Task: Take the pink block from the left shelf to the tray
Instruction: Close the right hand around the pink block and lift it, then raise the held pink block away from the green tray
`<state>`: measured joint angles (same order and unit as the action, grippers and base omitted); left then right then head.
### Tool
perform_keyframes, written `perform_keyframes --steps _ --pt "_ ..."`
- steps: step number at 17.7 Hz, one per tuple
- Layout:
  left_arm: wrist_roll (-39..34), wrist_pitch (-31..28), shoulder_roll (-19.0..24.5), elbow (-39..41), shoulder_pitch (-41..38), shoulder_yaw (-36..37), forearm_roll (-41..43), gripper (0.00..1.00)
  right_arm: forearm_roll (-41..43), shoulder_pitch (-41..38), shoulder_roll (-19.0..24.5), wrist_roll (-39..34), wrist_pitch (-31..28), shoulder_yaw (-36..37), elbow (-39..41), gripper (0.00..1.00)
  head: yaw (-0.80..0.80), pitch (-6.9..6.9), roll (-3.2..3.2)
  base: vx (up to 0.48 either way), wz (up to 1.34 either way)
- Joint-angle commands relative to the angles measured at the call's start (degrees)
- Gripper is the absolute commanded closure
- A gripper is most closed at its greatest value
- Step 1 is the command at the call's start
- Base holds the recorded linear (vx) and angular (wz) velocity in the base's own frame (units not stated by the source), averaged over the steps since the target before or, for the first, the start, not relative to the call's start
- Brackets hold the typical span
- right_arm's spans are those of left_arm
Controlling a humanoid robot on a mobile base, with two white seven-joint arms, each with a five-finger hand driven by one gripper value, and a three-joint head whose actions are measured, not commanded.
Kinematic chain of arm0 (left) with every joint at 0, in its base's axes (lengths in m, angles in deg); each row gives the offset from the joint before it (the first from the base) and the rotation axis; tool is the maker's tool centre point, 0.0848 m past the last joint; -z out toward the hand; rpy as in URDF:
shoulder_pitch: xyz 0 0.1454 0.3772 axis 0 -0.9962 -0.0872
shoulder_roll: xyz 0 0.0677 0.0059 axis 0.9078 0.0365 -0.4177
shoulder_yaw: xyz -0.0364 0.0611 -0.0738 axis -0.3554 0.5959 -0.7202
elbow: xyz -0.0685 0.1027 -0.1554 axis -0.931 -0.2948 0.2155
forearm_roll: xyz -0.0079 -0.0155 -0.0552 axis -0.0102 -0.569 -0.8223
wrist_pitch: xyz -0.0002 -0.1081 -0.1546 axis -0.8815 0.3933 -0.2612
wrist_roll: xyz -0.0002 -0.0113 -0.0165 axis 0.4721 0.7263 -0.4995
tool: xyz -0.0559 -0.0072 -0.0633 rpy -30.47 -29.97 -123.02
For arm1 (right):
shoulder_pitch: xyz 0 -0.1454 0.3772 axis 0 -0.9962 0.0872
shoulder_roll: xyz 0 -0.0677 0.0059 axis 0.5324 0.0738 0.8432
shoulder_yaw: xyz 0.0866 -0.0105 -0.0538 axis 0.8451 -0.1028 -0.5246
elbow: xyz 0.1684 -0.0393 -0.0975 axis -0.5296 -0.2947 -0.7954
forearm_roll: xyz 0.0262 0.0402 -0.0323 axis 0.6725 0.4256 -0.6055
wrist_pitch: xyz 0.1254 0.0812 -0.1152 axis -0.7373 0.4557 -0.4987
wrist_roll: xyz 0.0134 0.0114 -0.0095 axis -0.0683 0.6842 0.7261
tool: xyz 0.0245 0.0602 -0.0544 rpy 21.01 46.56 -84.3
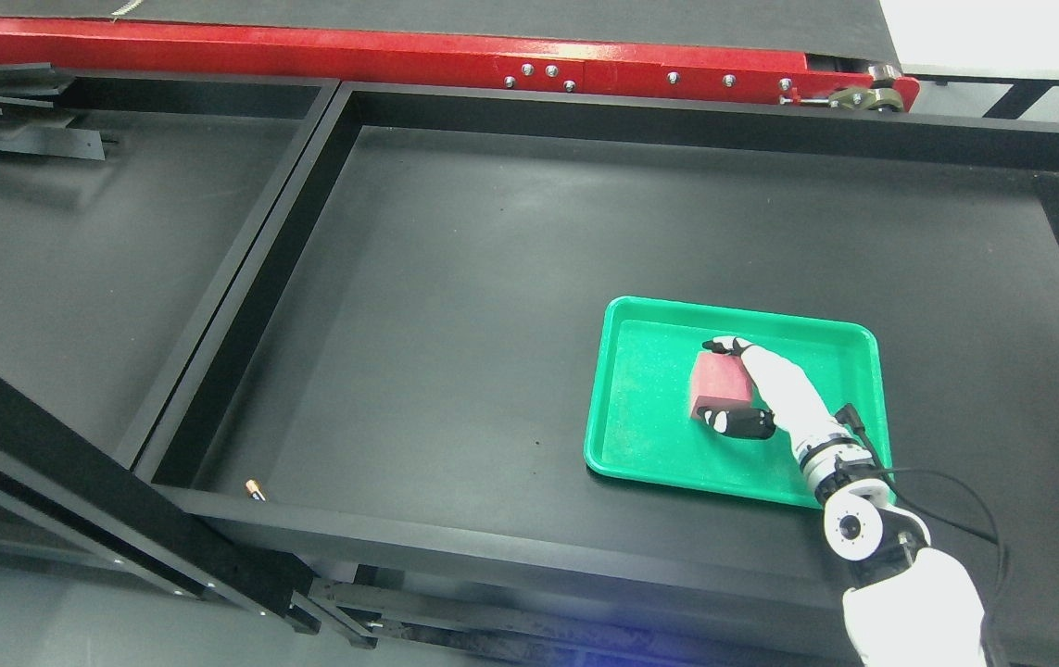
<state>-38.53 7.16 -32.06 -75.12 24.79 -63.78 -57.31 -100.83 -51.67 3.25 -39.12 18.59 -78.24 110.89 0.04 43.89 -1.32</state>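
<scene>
right hand [751, 389]: fingers clasp the pink block [722, 387] | block: low over or on the green tray [649, 445]; contact unclear | progress: grasp looks done; lift and carry left | left hand: out of view

Right hand [751, 389], fingers [724, 347] curled in grasp

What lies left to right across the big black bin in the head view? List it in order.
Small copper-tipped object at the bin's front left corner → green plastic tray's left rim → pink rectangular block → right hand, gripping the block from the right over the tray.
</scene>
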Motion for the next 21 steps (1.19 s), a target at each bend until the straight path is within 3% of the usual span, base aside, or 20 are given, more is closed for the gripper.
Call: perform_keyframes --steps 1,4,7,8,13,16,21 --pt "0.0 0.0 1.0 1.0 -1.1 0.0 0.0 0.0 -0.1 0.0 -1.0 0.0 0.6 -0.7 -0.5 0.53 0.0 0.0 0.0 0.0 0.0" --pt "0.0 0.0 1.0 1.0 -1.1 0.0 0.0 0.0 -1.3 0.0 -1.0 0.8 2.0 -0.3 -0.4 0.67 0.0 0.0 0.0 0.0 0.0" --pt "0.0 0.0 1.0 1.0 -1.1 0.0 0.0 0.0 -2.1 -0.2 -1.0 3.4 6.1 1.7 0.5 0.92 0.0 0.0 0.0 0.0 0.0" --pt "0.0 0.0 1.0 1.0 -1.1 0.0 0.0 0.0 -2.1 -0.2 -1.0 5.2 8.0 2.7 1.1 0.95 0.0 0.0 0.0 0.0 0.0" --pt "0.0 0.0 1.0 1.0 -1.1 0.0 0.0 0.0 -1.0 -2.1 -1.0 21.0 17.3 4.8 4.2 0.94 0.0 0.0 0.0 0.0 0.0" --pt "0.0 0.0 1.0 1.0 -1.1 0.0 0.0 0.0 -0.8 -3.6 -1.0 33.5 18.3 4.8 5.8 0.94 0.0 0.0 0.0 -0.006 0.0" --pt "0.0 0.0 1.0 1.0 -1.1 0.0 0.0 0.0 -0.7 -5.5 -1.0 37.8 18.2 4.8 8.2 0.94 0.0 0.0 0.0 -0.044 0.02"
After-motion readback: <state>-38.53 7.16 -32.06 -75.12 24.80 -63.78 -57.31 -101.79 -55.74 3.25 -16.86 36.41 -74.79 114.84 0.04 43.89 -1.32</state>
